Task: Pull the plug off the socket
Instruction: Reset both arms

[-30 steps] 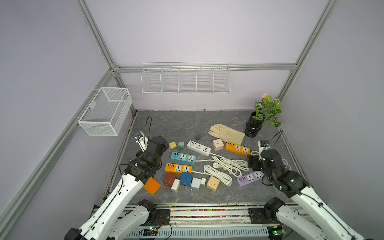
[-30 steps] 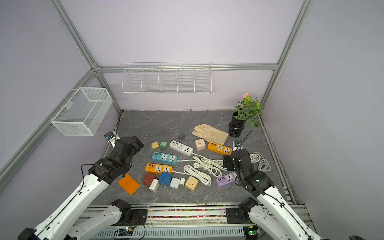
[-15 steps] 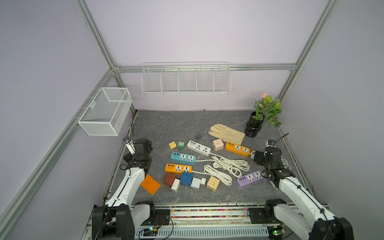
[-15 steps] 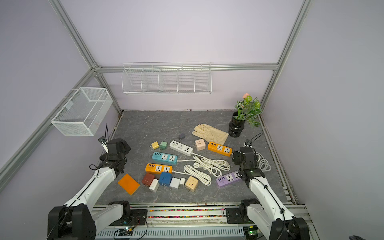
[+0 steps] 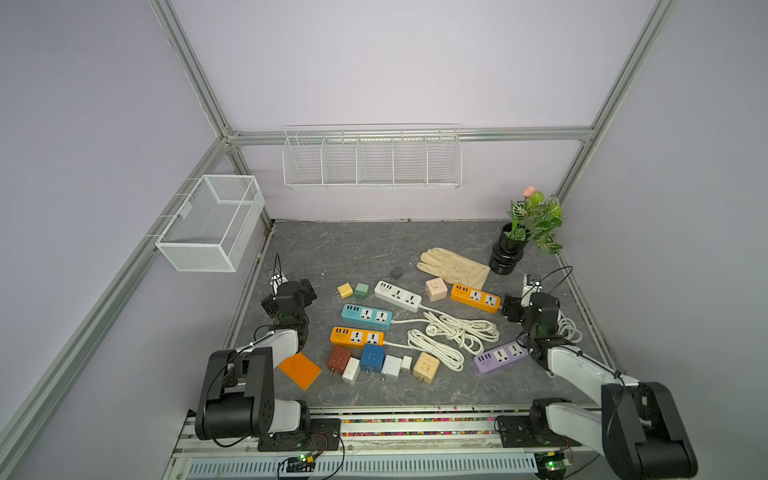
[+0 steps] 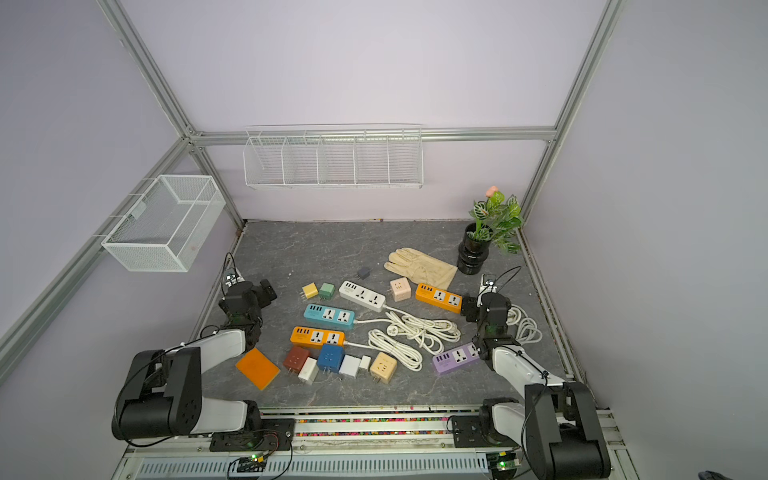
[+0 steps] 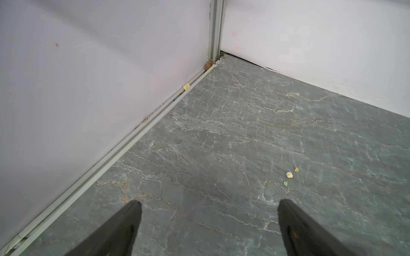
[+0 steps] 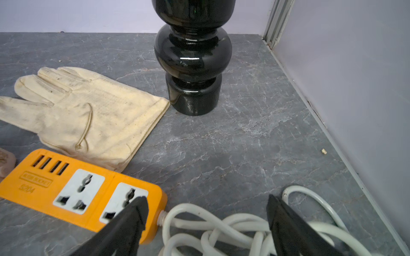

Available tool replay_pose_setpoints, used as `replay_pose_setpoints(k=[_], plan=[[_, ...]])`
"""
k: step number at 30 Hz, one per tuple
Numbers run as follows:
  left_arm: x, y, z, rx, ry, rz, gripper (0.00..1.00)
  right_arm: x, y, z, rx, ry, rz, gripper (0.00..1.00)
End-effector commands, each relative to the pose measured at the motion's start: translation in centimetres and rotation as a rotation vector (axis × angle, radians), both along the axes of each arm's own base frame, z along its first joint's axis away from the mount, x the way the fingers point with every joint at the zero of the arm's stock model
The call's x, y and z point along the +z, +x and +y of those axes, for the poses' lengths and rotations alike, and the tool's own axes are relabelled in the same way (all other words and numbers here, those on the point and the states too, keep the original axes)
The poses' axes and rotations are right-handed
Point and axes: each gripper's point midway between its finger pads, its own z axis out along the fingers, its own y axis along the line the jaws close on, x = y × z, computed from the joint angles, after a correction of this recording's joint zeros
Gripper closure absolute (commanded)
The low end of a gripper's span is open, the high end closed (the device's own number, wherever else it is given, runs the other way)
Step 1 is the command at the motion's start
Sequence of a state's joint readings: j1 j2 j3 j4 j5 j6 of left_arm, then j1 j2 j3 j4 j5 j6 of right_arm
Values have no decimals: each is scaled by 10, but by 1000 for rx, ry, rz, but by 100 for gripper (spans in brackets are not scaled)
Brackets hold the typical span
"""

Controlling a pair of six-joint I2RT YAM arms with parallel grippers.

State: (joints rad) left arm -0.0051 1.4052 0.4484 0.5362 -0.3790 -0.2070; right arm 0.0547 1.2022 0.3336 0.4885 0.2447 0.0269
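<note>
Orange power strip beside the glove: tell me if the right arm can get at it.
Probably yes: the open right gripper hangs at the cord end of the orange power strip, and nothing lies between them.

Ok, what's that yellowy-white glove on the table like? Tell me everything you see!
The cream fabric work glove lies flat and empty on the grey marbled tabletop, fingers straight, thumb sticking out to the side. It looks like stitched canvas, slightly dirty, with a curved seam around the thumb. Its cuff corner reaches the base of the glossy black vase; whether they touch is unclear. One edge lies right beside the orange power strip.
</note>
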Motion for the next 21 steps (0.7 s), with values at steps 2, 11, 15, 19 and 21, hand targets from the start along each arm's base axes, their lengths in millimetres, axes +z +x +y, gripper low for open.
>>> replay_pose_setpoints(k=[2, 11, 15, 19, 21], plan=[[19, 6, -4, -38, 21, -95, 0, 17, 15, 4, 58, -21, -103, 11], [8, -1, -16, -92, 72, -187, 0, 14, 34, 12, 124, -8, -136, 11], [7, 0, -15, -83, 50, -143, 0, 6, 32, 16, 144, -7, -150, 11], [7, 5, -17, -96, 54, -140, 0, -3, 35, 15, 142, -9, -138, 11], [5, 7, -18, -108, 58, -127, 0, -8, 38, 15, 142, -11, -140, 11]])
